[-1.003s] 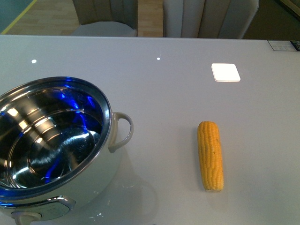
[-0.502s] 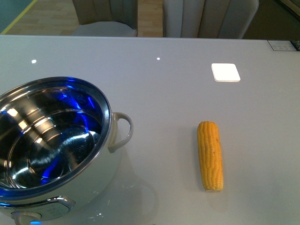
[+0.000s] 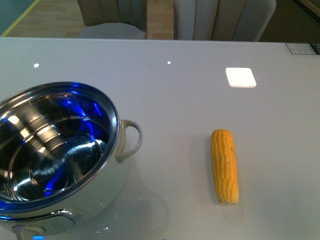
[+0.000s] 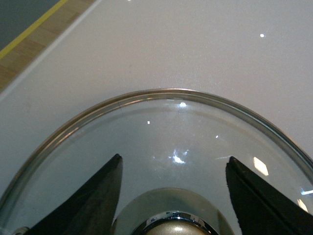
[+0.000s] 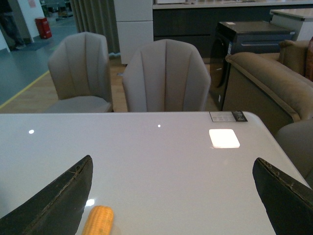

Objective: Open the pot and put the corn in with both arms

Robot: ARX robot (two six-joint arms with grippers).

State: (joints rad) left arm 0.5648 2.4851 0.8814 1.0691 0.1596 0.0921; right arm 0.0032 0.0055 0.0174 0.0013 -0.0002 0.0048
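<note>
Over the glass lid [image 4: 176,127] left fingers [image 4: 93,200] spread wide; right fingers [image 5: 58,196] gape near the corn [image 5: 98,220].

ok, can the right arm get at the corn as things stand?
Probably yes: the corn lies alone on the table, the pot stands well aside, and the right tool is open.

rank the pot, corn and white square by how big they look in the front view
1. pot: by far the largest, though it is nearest the camera and cut off by the frame edge.
2. corn.
3. white square: looks smallest, but it lies farther back, so its true size against the corn is unsure.
</note>
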